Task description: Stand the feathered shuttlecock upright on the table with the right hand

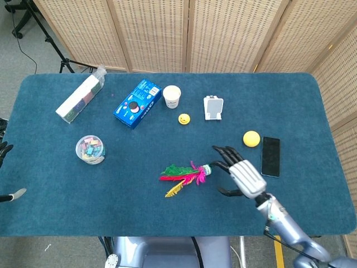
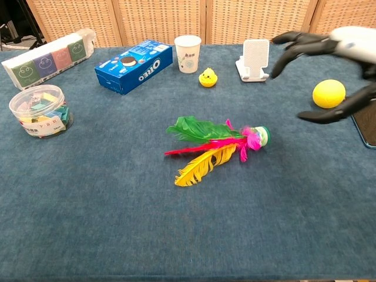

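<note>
Feathered shuttlecock [image 1: 187,174]: laid on its side near the middle of the blue surface [image 1: 167,215], base cap toward the right, green, pink and yellow feathers fanned to the left. Open cloth is seen on its near side and to its left.

Right hand [image 1: 241,173]: held above the surface just right of the shuttlecock base, fingers [image 2: 294,42] spread apart, nothing gripped. In the chest view the hand [image 2: 335,56] is seen raised, clear of the base.

Left hand [image 1: 4,152]: only dark fingertips are shown at the left frame edge, off the surface; whether they are apart or together cannot be told.

Yellow ball [image 1: 251,138] and black phone [image 1: 270,156]: placed side by side right of the hand, the phone nearer the right edge.

Back row, well apart from the shuttlecock: tissue pack [image 1: 79,99], Oreo box [image 1: 137,103], paper cup [image 1: 172,96], small yellow chick [image 1: 183,118], white stand [image 1: 213,108].

Clear jar [image 1: 90,149]: set toward the left side, holding coloured pieces.
</note>
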You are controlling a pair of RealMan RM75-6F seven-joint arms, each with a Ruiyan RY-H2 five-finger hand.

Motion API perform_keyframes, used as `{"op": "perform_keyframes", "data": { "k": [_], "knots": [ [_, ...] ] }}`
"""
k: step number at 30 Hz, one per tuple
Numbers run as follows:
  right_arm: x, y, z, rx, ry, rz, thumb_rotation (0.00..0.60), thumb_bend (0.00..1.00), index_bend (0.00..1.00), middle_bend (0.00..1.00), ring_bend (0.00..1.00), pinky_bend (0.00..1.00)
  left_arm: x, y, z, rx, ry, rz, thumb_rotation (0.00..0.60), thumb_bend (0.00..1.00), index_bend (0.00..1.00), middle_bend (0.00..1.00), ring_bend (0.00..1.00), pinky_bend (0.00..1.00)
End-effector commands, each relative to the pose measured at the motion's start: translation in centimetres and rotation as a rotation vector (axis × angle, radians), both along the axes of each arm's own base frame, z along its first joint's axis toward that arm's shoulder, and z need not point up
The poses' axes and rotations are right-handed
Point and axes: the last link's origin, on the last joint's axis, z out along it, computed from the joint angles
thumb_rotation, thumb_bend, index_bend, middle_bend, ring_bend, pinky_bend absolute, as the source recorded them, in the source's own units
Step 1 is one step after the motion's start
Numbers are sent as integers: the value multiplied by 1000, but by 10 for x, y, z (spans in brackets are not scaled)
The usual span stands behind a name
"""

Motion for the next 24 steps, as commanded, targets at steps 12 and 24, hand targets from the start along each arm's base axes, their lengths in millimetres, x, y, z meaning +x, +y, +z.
{"op": "perform_keyframes", "data": {
  "k": [12, 24],
  "knots": [
    [77, -38, -81, 100, 119, -41, 600, 412, 308, 0, 0, 0, -2, 6, -1, -29, -8, 10, 600, 0, 0, 0, 0, 0],
    [94, -53, -102, 81, 186, -58, 600, 416, 308, 0, 0, 0, -4, 8, 3, -41, -37, 13, 600, 0, 0, 0, 0, 0]
  ]
}}
